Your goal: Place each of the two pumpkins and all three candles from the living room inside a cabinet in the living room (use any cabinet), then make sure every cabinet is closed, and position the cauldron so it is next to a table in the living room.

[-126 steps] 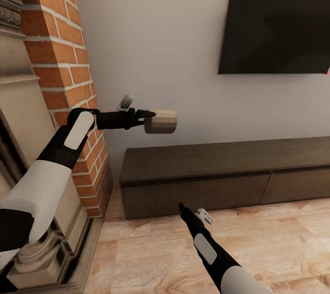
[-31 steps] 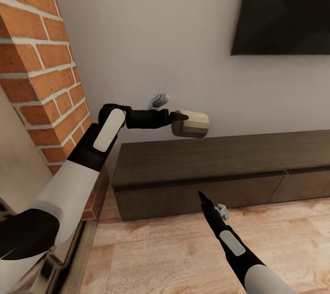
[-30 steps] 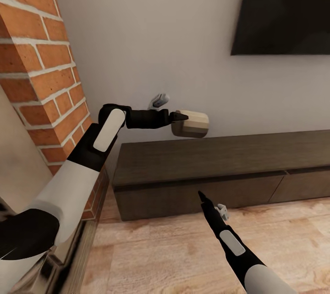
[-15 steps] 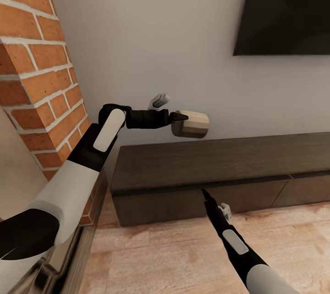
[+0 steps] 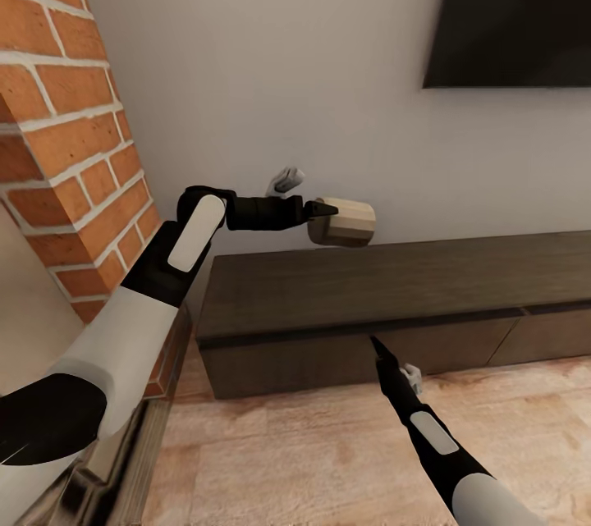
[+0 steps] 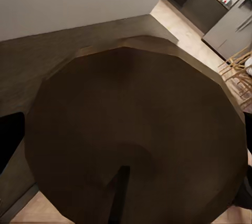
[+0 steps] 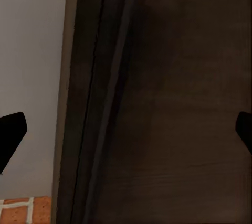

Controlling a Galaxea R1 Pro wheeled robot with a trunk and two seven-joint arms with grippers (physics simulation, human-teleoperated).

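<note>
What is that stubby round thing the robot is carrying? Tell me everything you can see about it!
It's a candle, short and stout, grey-brown on its side with a paler flat end. The left claw pinches it, holding it tipped on its side in the air above the long dark wooden cabinet, near the white wall. From the left wrist camera its dark round face looks many-sided. Only the claw touches it.

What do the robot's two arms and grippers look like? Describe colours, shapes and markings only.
Both arms have white upper shells and black forearms carrying a rounded white oblong panel. The left gripper and right gripper are slim, black and taper to pointed fingers. A small pale grey block sticks out from each wrist. No cables show.
</note>
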